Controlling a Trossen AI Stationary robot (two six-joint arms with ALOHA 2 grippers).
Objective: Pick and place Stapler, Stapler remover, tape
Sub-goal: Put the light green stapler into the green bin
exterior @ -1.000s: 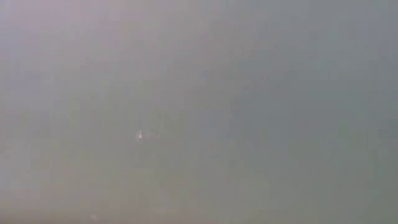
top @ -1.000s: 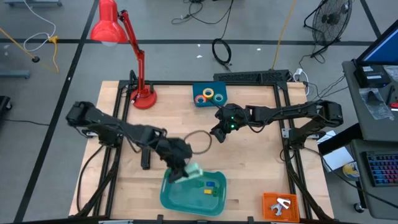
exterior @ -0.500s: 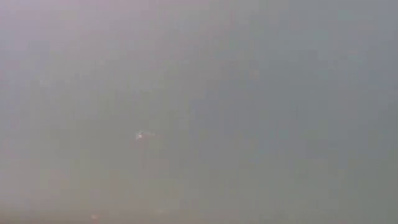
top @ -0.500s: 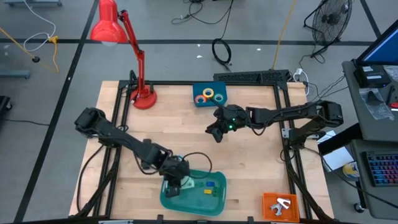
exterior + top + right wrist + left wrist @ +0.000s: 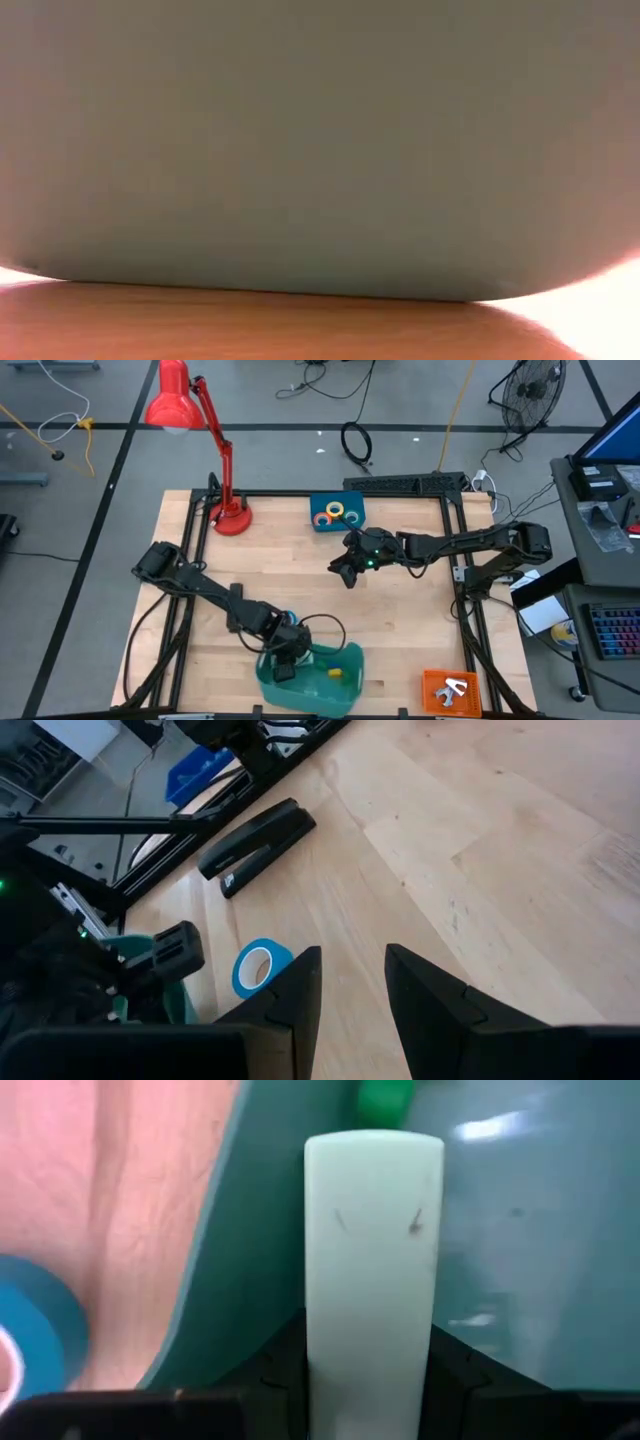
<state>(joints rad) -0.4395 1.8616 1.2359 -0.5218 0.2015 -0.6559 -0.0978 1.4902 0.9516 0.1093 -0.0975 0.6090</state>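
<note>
Pale mint-green plastic block [image 5: 372,1280], short and flat-faced, sits clamped between the left gripper's [image 5: 285,663] dark fingers, end pointing into the teal plastic tray [image 5: 345,660] at the table's near edge. In the left wrist view the tray's rim runs just beside the block and a small green cube [image 5: 385,1098] lies farther inside. Block is over the tray, low; whether it touches the floor cannot be told.

Long black bar-shaped stapler [image 5: 257,847] lies flat on the wooden table [image 5: 400,610], left of centre, untouched. Blue tape roll [image 5: 257,967] lies on the wood just beside the tray's outer wall. More rolls sit in a small blue box [image 5: 337,513] at the far side.

Right gripper [image 5: 345,572] hovers mid-table, fingers parted a little, holding nothing.

Judgement: placing step. Best to lower until the block rests on the tray floor, clear of the rim and the cubes, then part the fingers and lift straight out so it does not tip or drag.
</note>
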